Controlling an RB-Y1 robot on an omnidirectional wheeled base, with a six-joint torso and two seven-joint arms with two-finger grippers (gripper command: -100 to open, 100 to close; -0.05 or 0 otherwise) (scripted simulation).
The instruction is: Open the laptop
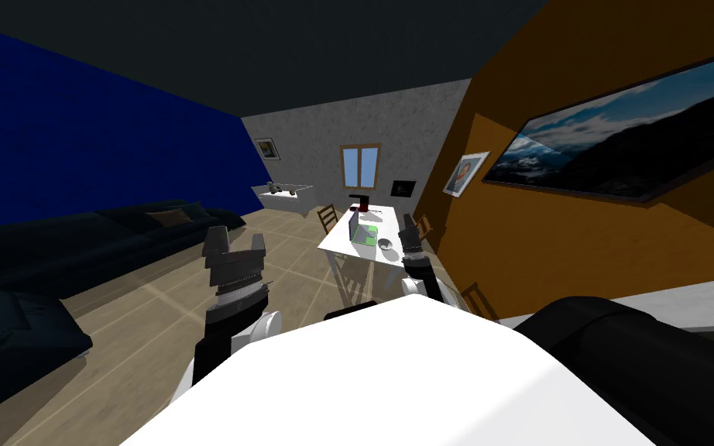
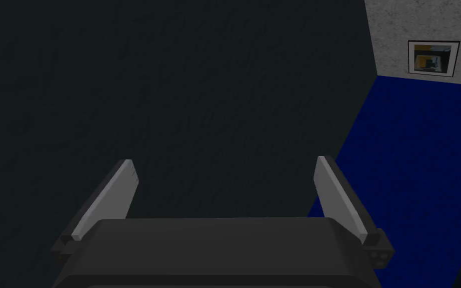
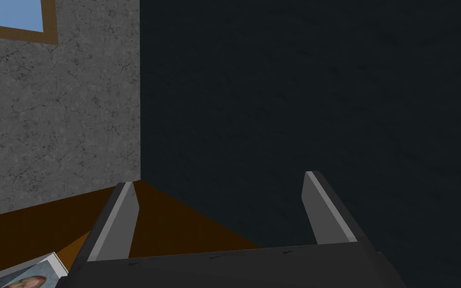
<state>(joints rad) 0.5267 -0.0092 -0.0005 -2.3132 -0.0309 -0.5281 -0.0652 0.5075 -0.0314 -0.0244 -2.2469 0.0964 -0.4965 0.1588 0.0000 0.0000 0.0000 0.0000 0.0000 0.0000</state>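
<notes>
A pale tiled floor [image 1: 154, 310] is stretching past a long, dark cushioned sofa [image 1: 77, 248] towards a white rectangular worktop [image 1: 340, 241] standing well ahead. The left tool [image 2: 224, 161] and right tool [image 3: 218, 179] are pointing upward, their flat grey blades spread wide and gripping nothing. The thin purple and green laptop [image 1: 356, 226] is sitting mid-worktop, far from both tools, near a small round bowl [image 1: 385, 244].
</notes>
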